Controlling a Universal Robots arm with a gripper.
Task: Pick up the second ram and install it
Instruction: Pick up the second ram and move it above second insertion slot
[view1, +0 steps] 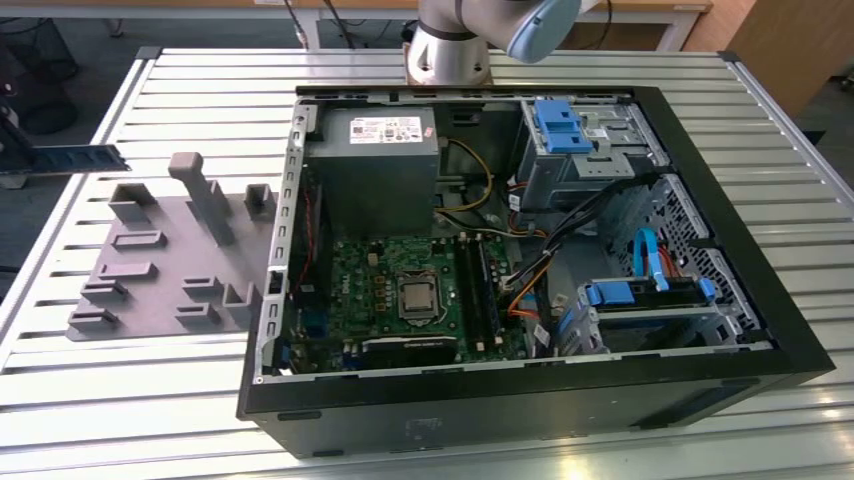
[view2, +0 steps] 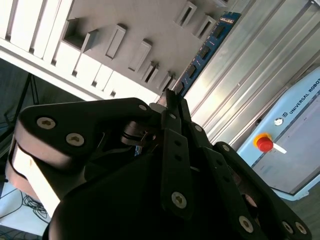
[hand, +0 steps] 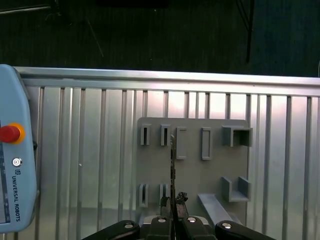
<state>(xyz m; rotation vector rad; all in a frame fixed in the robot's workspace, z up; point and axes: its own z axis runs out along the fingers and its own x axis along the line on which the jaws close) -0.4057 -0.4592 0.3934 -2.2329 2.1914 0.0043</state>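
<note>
Right up close, the gripper (hand: 173, 201) has its jaws clamped tight on the second ram (hand: 173, 165), pinching 1 end of the thin board. In the second wrist view the ram's black chips run away from the fingers (view2: 176, 145) toward a label at its far tip. Behind it lies the grey holder tray (hand: 192, 172) on the slatted table (hand: 90, 165), a lettered pendant (hand: 15, 170) with 1 red button (hand: 7, 133) alongside. Off at the exterior view's right, well apart, the open computer case (view1: 747, 300) shows a white printed sticker (view1: 384, 128) on its power supply (view1: 367, 180).
</note>
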